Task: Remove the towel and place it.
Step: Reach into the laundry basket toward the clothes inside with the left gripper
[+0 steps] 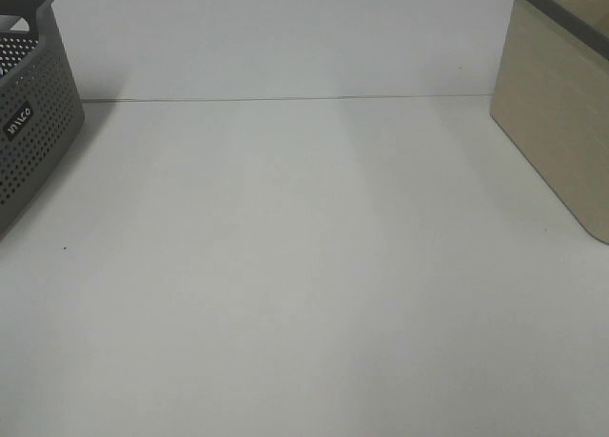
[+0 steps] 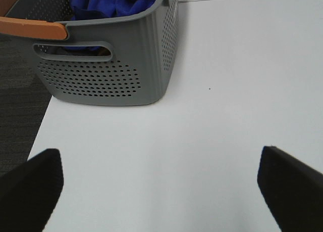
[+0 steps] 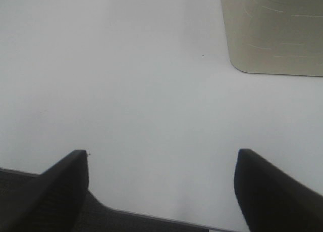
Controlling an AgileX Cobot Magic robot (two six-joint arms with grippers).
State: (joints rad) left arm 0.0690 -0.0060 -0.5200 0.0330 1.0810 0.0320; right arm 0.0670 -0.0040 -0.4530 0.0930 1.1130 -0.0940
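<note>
The royal-blue towel (image 2: 113, 2) lies bunched inside the grey perforated basket (image 2: 108, 73), which has an orange handle (image 2: 33, 27). In the exterior high view only the basket's corner (image 1: 33, 123) shows at the far left, and the towel is hidden there. My left gripper (image 2: 159, 186) stands open above the white table, some way short of the basket, with nothing between its fingers. My right gripper (image 3: 161, 191) is open too, hovering at the table's near edge, empty, with the beige bin ahead of it. Neither arm shows in the exterior high view.
A beige bin (image 1: 561, 113) with a dark rim stands at the far right; its lower wall (image 3: 272, 30) shows in the right wrist view. White table (image 1: 304, 266) lies between the two containers. Dark floor (image 2: 20, 126) borders the table beside the grey basket.
</note>
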